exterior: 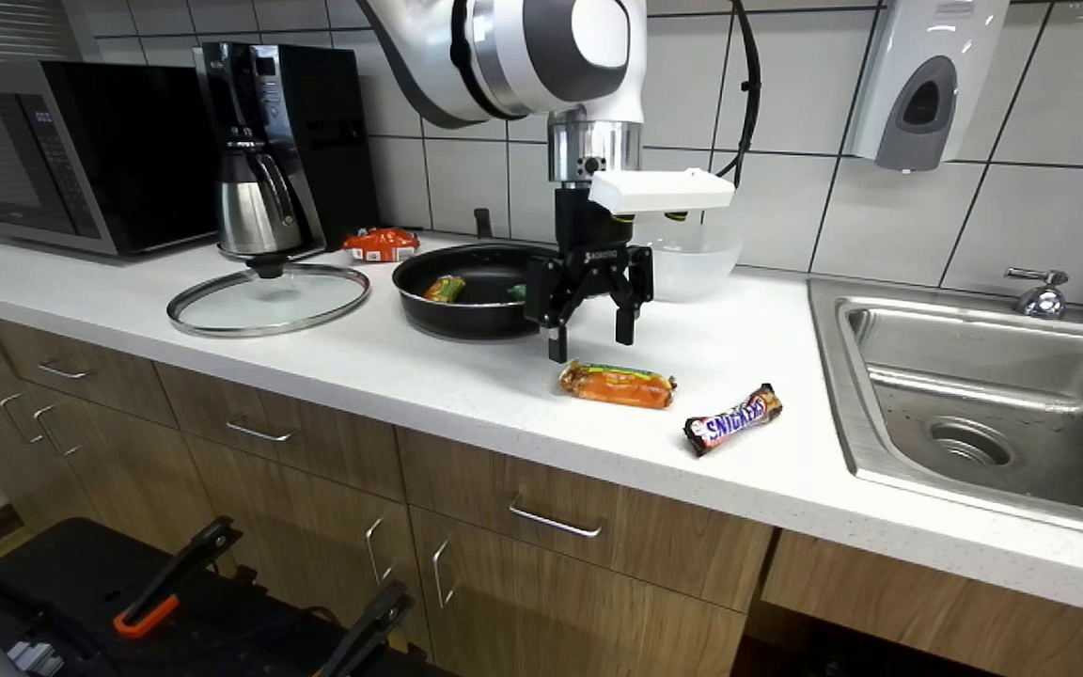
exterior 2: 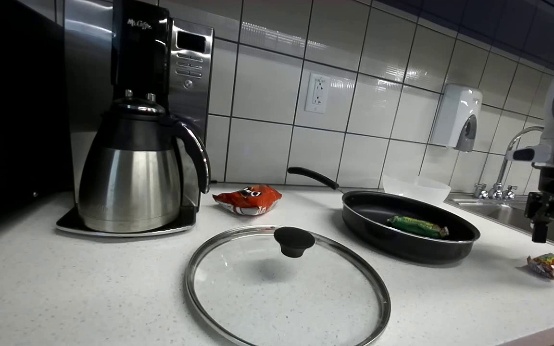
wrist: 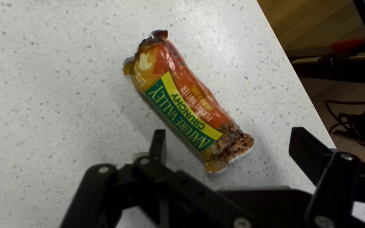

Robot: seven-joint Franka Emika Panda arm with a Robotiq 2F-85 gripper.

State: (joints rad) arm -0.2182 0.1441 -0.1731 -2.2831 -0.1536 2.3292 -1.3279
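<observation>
My gripper (exterior: pixel 590 338) hangs above the counter (exterior: pixel 466 371), jaws spread wide. The orange Nature Valley bar (wrist: pixel 185 101) lies on the counter just below, toward the gripper's near side; I can't judge the height between them well from these angles. Snickers bar (exterior: pixel 734 420): to its right and nearer, lying aslant. Black pan (exterior: pixel 471 322) sits left and far, at least one green-wrapped packet (exterior 2: pixel 418 227) inside. I note the glass lid (exterior: pixel 269 301) left of the pan, the sink (exterior: pixel 847 376) at right.
</observation>
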